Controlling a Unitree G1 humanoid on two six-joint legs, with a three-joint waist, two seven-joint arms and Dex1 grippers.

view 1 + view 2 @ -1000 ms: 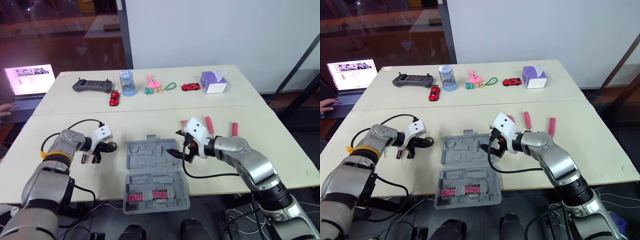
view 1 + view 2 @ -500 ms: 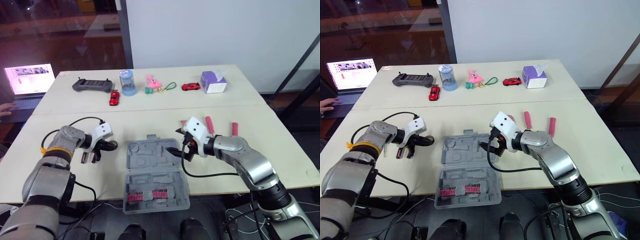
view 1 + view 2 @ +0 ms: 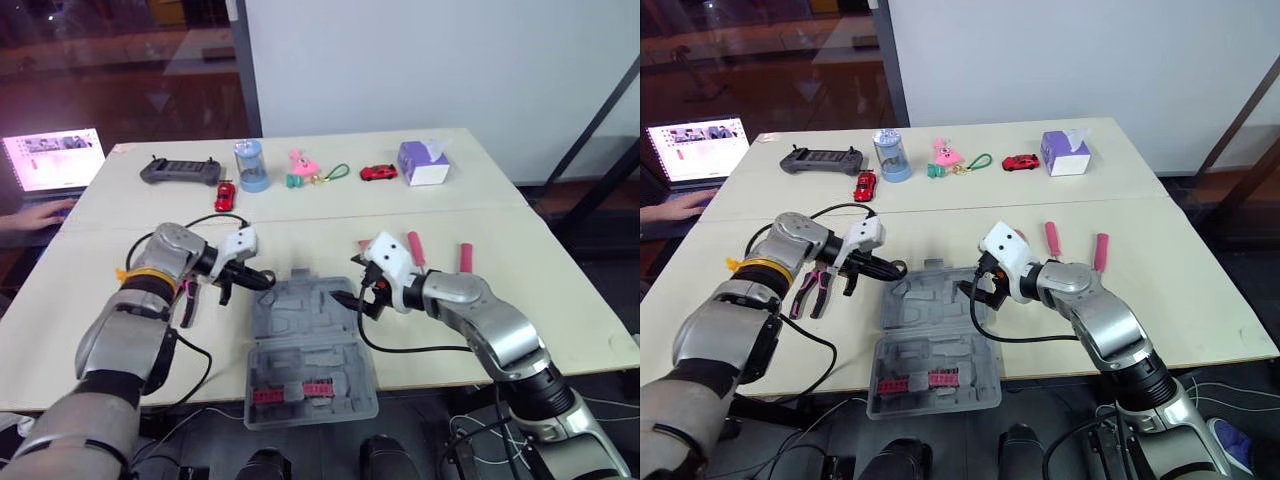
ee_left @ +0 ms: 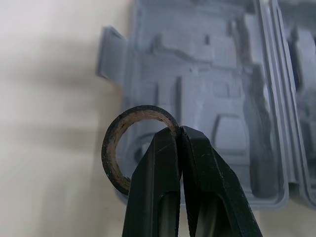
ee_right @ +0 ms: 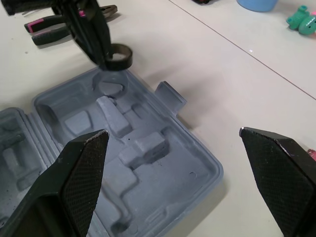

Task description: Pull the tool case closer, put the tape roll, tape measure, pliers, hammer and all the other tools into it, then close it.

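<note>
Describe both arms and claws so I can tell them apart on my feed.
The left arm and right arm are silver-grey jointed shells, each with a white wrist block and a looping black cable. The left claw and right claw have two tapering black fingers. A yellow band marks the left forearm.

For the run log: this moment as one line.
left gripper: shut on tape roll, at case corner | right gripper: open, at case edge | pliers: on table
</note>
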